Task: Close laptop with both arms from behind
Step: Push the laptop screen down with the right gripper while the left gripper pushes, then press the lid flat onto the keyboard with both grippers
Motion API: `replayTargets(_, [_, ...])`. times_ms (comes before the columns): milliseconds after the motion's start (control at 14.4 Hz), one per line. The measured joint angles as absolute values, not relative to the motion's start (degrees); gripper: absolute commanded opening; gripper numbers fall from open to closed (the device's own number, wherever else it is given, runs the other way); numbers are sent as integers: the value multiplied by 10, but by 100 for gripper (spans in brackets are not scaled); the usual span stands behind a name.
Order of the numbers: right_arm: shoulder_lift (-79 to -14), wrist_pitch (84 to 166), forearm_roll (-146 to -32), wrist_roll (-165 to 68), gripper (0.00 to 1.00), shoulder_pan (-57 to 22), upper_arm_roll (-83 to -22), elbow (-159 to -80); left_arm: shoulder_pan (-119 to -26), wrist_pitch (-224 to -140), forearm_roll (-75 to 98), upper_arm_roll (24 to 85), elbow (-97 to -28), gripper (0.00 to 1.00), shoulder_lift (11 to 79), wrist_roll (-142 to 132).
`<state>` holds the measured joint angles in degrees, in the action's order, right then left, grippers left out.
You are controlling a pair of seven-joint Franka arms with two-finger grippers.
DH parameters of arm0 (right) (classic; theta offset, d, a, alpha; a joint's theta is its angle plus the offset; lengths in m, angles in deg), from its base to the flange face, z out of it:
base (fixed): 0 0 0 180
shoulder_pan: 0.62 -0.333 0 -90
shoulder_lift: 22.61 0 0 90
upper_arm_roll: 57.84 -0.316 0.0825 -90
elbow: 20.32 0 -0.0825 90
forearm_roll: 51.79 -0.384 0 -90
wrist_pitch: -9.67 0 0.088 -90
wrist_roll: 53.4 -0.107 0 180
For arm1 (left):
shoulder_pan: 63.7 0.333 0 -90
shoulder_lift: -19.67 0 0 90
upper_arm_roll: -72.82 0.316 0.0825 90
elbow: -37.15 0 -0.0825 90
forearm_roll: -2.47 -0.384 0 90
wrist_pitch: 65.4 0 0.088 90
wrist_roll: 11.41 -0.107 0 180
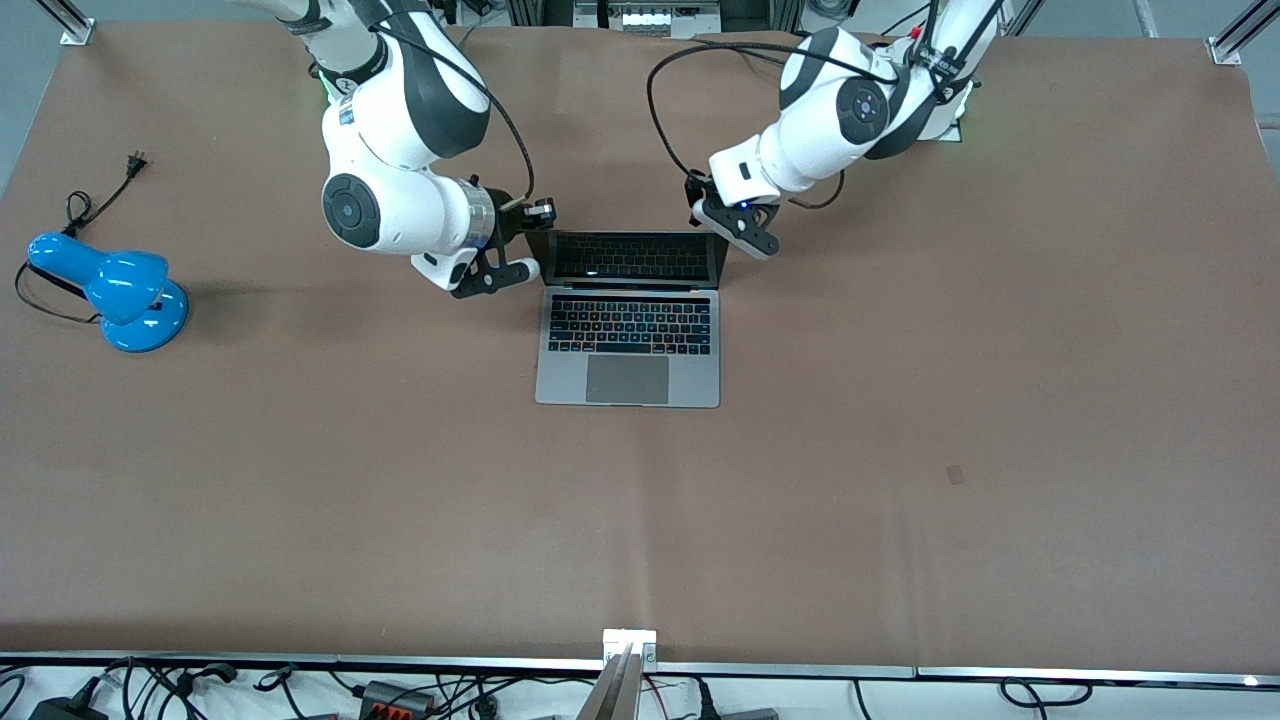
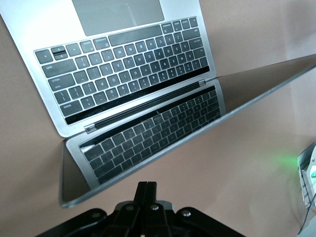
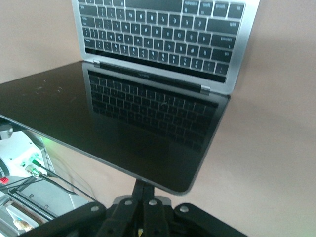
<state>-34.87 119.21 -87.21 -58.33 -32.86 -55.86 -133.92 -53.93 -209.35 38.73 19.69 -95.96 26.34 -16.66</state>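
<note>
The silver-grey laptop (image 1: 628, 345) lies open at the table's middle, its dark screen (image 1: 635, 257) tilted up toward the robot bases. My right gripper (image 1: 535, 243) is shut and empty at the lid's corner toward the right arm's end. In the right wrist view its fingers (image 3: 144, 186) run under the lid's top edge (image 3: 163, 185), which hides the tips. My left gripper (image 1: 722, 236) is shut and empty at the lid's other corner. In the left wrist view its fingers (image 2: 147, 188) stop just short of the lid's edge (image 2: 148, 158). The keyboard (image 2: 128, 69) shows in both wrist views.
A blue desk lamp (image 1: 120, 290) with a black cord (image 1: 95, 200) stands toward the right arm's end of the table. The brown table (image 1: 900, 450) has a metal bracket (image 1: 630, 642) at its front edge.
</note>
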Motion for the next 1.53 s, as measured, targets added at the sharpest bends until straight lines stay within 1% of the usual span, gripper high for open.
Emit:
replayTargets(278, [-376,1192,-872,-583,0,-320,-555,-1303,-539,-2136,387,196,-957,1,284,-170])
replayTargets(557, [-414,1193,-872,-584,0,-315,-555,-1257,-539,-2201,387,210,-950,1,334,-217])
replayTargets(835, [-462,1193,-866,-584,0,-297,-553,-1209,-539,-2207,387,246,-909,1,394,-259])
replayTargets(1043, [-499,1195,-851,-585,0,-293,-548,-1177,-539,-2207,387,261,-879,1,431,-269])
replayTargets(1530, [-593,1263,-847,-591,0,-297,-548,-1122,-545,-2207,387,296,-818,1,511,-289])
